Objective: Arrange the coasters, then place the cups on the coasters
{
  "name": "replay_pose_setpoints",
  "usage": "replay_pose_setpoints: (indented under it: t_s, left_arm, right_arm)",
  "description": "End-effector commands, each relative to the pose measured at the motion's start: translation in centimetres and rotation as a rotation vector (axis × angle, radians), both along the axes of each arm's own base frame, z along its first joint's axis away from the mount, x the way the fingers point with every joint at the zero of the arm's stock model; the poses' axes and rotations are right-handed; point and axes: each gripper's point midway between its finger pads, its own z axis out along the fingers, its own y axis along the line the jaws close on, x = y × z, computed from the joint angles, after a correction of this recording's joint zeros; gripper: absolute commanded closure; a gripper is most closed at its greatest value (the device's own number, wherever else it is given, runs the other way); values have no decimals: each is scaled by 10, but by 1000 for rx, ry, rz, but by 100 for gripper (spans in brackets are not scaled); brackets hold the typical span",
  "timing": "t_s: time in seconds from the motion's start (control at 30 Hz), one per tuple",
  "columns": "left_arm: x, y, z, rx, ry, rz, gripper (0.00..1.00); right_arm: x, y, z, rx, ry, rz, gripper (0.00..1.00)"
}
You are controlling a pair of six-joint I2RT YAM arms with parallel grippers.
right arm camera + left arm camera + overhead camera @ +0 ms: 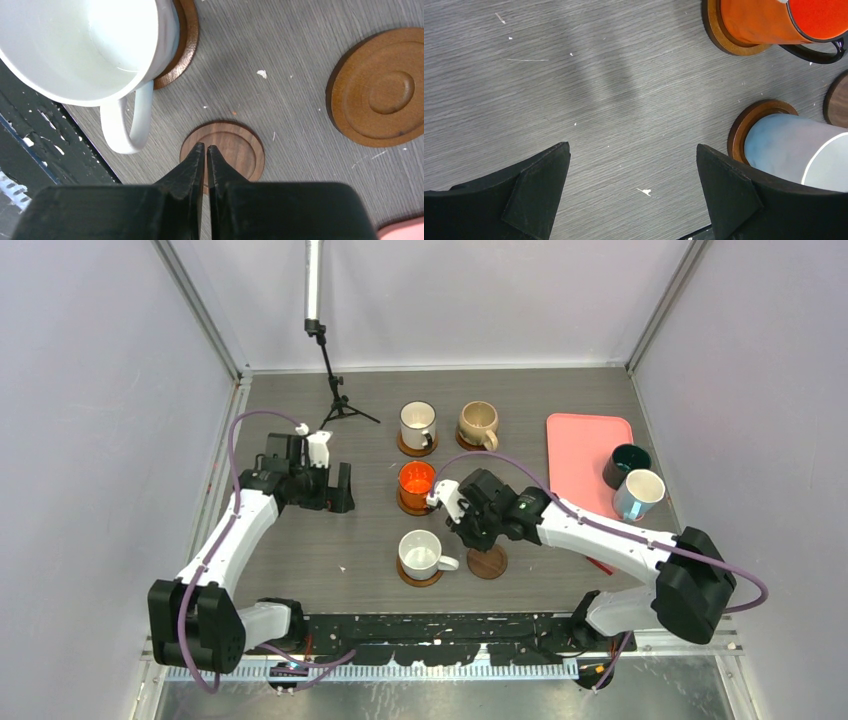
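The dark flat coaster (487, 562) (240, 145) lies bare near the front. My right gripper (477, 540) (206, 148) hovers over its edge, shut, with nothing between its tips. A bare reddish coaster (380, 95) lies just beyond it; the arm hides it in the top view. Beside these, a white cup (420, 555) (85, 45) stands on a coaster (185, 45). The orange cup (416, 483) (764, 20), another white cup (417, 425) and the beige cup (478, 425) also stand on coasters. My left gripper (340, 490) (633, 150) is open over bare table.
A pink tray (575, 440) lies at the right, with the dark green cup (626, 465) and the light blue cup (640, 493) at its near corner. A black stand (340, 405) rises at the back left. The metal rail (450, 630) runs along the front.
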Motion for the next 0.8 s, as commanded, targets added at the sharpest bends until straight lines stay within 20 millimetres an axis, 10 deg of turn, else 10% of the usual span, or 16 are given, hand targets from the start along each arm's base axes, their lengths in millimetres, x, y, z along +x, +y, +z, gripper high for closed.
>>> replay_pose_setpoints:
  t_s: [0.0, 0.37, 0.77]
  left_arm:
    - [11, -2, 5, -24, -36, 9, 0]
    - [13, -2, 4, -33, -28, 12, 0]
    - [14, -4, 2, -40, -20, 11, 0]
  right_arm:
    - [2, 17, -1, 45, -28, 45, 90]
    - [-13, 29, -7, 41, 6, 115, 89]
    - [-28, 35, -8, 45, 37, 166, 59]
